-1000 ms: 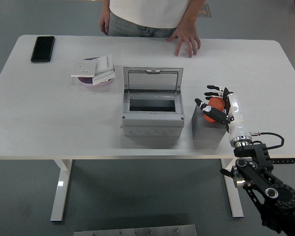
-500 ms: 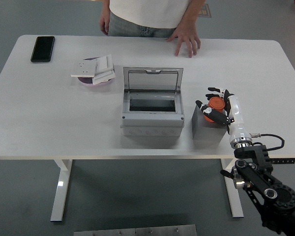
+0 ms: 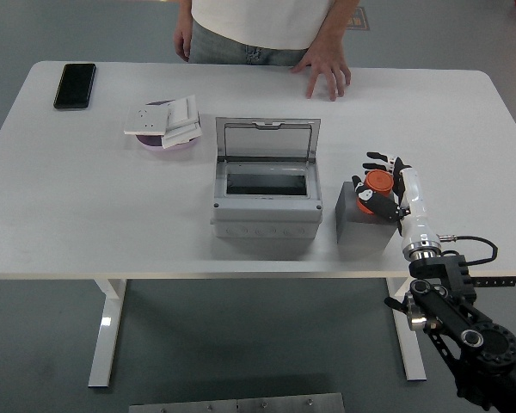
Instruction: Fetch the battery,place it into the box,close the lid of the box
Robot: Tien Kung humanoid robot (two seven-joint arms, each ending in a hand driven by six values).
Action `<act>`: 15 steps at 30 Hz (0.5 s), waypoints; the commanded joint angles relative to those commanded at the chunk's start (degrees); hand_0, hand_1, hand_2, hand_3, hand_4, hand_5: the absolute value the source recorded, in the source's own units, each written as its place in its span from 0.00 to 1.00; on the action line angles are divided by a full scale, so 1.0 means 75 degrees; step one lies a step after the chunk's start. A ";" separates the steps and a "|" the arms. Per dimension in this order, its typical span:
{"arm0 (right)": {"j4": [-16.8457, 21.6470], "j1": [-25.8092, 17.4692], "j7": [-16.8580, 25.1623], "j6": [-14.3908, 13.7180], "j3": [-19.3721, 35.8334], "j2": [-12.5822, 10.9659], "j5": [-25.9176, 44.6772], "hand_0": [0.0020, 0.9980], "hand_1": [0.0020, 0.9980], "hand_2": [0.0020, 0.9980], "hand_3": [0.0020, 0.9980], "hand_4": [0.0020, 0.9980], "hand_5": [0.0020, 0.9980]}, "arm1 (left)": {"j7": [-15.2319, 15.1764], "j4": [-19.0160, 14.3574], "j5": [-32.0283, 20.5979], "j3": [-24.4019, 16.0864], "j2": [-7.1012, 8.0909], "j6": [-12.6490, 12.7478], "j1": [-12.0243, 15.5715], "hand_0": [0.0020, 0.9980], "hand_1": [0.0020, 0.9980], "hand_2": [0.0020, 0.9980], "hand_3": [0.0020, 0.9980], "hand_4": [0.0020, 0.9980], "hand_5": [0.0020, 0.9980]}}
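Since a second ago the right robot hand [image 3: 380, 185] has slid slightly toward the right and nearer the robot, and its fingers have drawn in closer round the battery [image 3: 377, 182]; nothing else on the worktop [image 3: 86, 215] has shifted. That hand now grasps the battery, a squat orange cylinder with a flat round top, which sits on top of a plain grey block [image 3: 361, 225] with square corners. Black fingers [image 3: 377, 158] curl over its far side and the thumb presses its near side; the forearm behind is glossy white, joined to a black jointed arm that comes up from the lower right corner.

Just left of the block, apart from it, stands the box [image 3: 265, 215], grey moulded plastic with screw bosses at the corners and a dark rectangular opening. Its lid [image 3: 267, 138], a clear panel in a grey frame, stands raised at the far side.

Smooth, matt white and round-cornered, the worktop stands on white legs over a grey floor. A black phone [image 3: 75, 85] lies at the far left, and white cards are stacked on a pink dish [image 3: 166, 140]. A person's hand [image 3: 325, 73] rests flat on the far edge. Bare surface surrounds the box on its left and near sides.
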 joint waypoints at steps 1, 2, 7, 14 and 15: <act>0.0000 0.0000 0.0004 -0.0006 0.0002 0.0001 0.0003 0.59 0.66 0.69 0.72 0.64 0.00 | 0.0001 0.0000 0.0003 -0.0002 0.0001 0.0001 -0.0001 0.59 0.75 0.59 0.55 0.56 0.08; 0.0002 0.0000 0.0011 -0.0016 0.0004 0.0003 0.0007 0.57 0.66 0.69 0.70 0.57 0.00 | 0.0001 0.0000 0.0006 -0.0003 0.0001 0.0002 -0.0001 0.59 0.75 0.58 0.55 0.55 0.07; -0.0008 -0.0004 0.0030 -0.0052 0.0003 0.0016 0.0007 0.57 0.66 0.69 0.70 0.57 0.00 | -0.0004 0.0001 0.0000 0.0002 0.0004 -0.0001 -0.0003 0.59 0.75 0.58 0.55 0.55 0.07; -0.0015 -0.0004 0.0011 -0.0089 -0.0007 0.0028 -0.0018 0.59 0.61 0.60 0.58 0.48 0.00 | 0.0008 0.0001 0.0005 -0.0014 0.0018 -0.0002 -0.0011 0.59 0.75 0.59 0.55 0.55 0.06; -0.0016 -0.0005 0.0007 -0.0090 -0.0007 0.0031 -0.0019 0.59 0.61 0.60 0.58 0.48 0.00 | 0.0009 0.0001 0.0004 -0.0014 0.0019 -0.0003 -0.0013 0.59 0.75 0.59 0.55 0.55 0.06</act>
